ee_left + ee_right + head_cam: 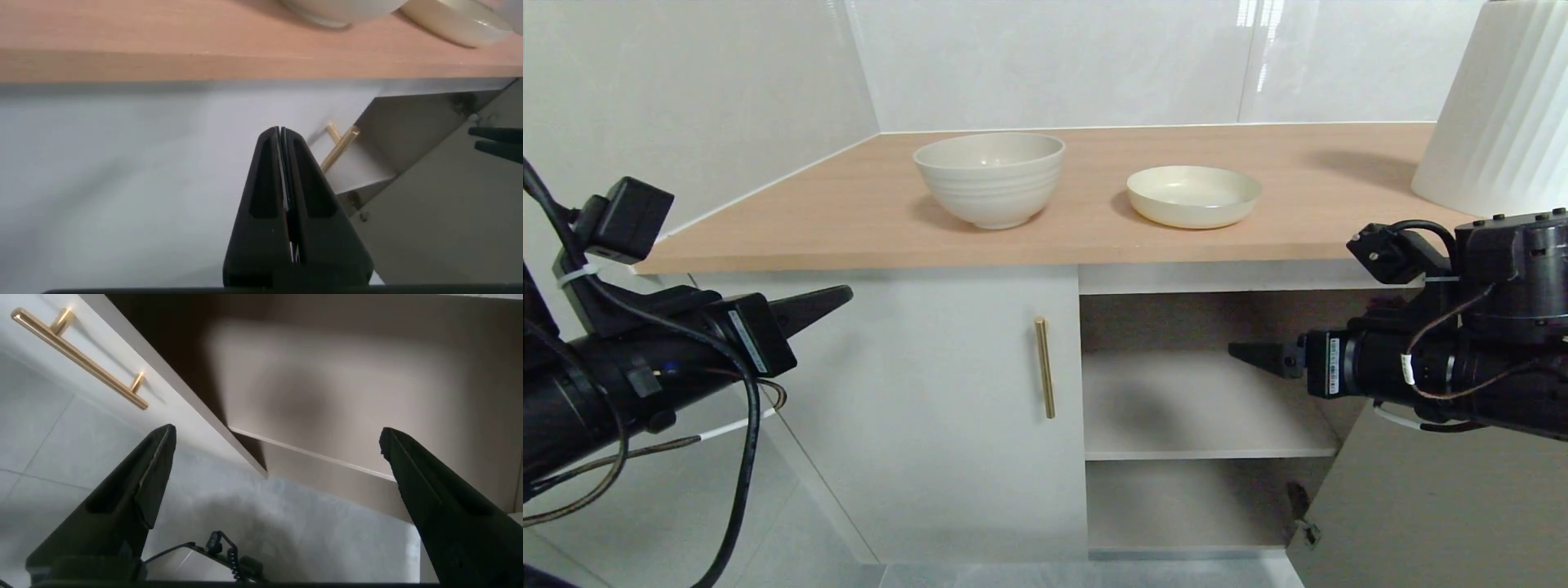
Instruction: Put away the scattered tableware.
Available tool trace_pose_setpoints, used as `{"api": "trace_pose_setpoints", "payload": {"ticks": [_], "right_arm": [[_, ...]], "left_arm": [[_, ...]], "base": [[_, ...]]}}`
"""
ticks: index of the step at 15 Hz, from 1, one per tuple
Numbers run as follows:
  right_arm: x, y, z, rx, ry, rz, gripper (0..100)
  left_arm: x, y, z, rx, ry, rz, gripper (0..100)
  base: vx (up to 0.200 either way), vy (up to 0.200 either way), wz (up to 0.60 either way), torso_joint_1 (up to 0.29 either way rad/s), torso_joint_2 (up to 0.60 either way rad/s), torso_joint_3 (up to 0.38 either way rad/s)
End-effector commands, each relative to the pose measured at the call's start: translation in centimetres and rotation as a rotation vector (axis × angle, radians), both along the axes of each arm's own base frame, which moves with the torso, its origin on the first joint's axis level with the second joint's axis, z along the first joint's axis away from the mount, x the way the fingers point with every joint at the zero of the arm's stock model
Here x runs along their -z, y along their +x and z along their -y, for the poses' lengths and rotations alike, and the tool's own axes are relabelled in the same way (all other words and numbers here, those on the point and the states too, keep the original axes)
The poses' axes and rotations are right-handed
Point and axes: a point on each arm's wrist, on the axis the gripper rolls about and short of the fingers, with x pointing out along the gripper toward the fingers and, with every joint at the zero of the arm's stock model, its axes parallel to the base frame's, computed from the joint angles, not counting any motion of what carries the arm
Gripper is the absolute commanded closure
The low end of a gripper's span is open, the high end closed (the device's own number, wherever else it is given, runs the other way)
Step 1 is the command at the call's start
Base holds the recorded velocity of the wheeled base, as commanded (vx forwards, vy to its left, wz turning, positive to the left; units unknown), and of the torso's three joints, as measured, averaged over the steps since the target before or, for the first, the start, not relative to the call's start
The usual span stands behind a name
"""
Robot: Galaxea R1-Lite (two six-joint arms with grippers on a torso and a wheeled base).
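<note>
White-tiled corner, wooden desk [849, 220] over a cupboard [931, 425]. Left fingers [270, 188] are pressed shut on nothing, level with the shut door [915, 359], just under the desk edge. Right fingers [139, 490] are spread wide and hold nothing, just before the open compartment's shelf [1192, 400], likely where the tableware goes. Up on the desk above both, the bowl [990, 175] and plate [1194, 194] stand apart, the bowl nearer the left fingers.

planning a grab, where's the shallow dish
In the head view, the shallow dish sits on the counter, right of the ribbed bowl, above the open cupboard.
</note>
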Motion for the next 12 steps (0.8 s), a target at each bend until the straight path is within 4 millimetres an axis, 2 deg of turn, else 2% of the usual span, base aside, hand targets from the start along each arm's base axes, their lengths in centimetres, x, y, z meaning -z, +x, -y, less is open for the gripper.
{"api": "trace_pose_setpoints", "payload": {"ticks": [1,3,7,10,12], "right_arm": [[-0.1,-0.1,0.0,-0.003,0.004,0.004,0],[-0.1,-0.6,0.2,-0.013,0.007,0.005,0],[0.4,-2.0,0.9,-0.05,-0.004,0.022,0],[-0.1,-2.4,1.1,-0.058,-0.005,0.051,0],[-0.6,-3.7,1.5,-0.137,0.011,0.08,0]], "left_arm": [[-0.2,0.1,-0.2,-0.009,-0.001,0.004,100],[-0.3,-0.3,-0.2,-0.009,-0.002,0.007,100],[-0.7,-1.1,-0.3,0.04,-0.011,0.022,100],[-0.6,-1.2,-0.3,0.05,-0.011,0.009,100],[-0.8,-1.7,-0.3,0.063,-0.011,0.002,100]], "base": [[0.2,0.0,0.0,-0.012,0.0,0.007],[0.2,0.0,0.0,0.0,0.0,0.007],[0.0,0.0,0.0,0.0,0.0,0.0],[0.0,0.0,0.0,0.0,0.0,0.0],[0.0,0.0,0.0,0.006,-0.05,-0.028]]}}
